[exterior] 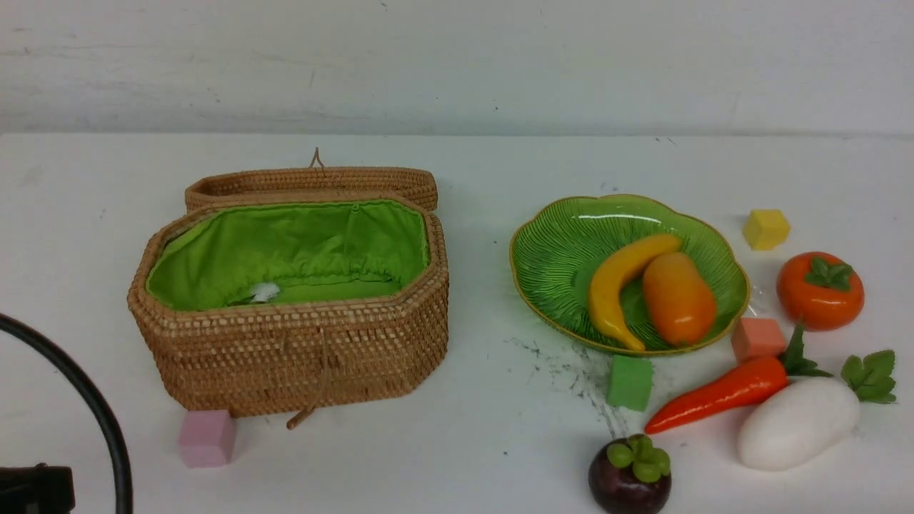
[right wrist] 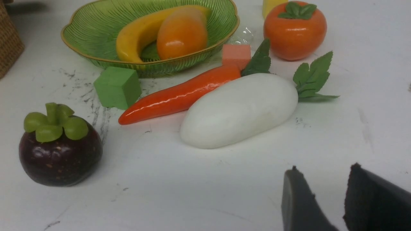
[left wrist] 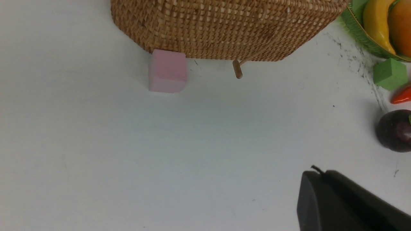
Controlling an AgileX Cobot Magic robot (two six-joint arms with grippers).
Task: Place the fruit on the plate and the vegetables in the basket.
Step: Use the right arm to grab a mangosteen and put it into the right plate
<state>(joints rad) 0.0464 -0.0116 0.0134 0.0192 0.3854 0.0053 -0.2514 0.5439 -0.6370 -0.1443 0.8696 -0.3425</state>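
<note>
While the left gripper rests closed short of the basket, the right gripper stands parted, empty | white radish directly ahead, carrot just beyond | banana, mango on plate.

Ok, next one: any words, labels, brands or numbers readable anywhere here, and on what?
None: no view shows any text.
The basket, plate, radish and green cube are plain, like everything else. The dark scuffs on the table are smudges, not writing.
</note>
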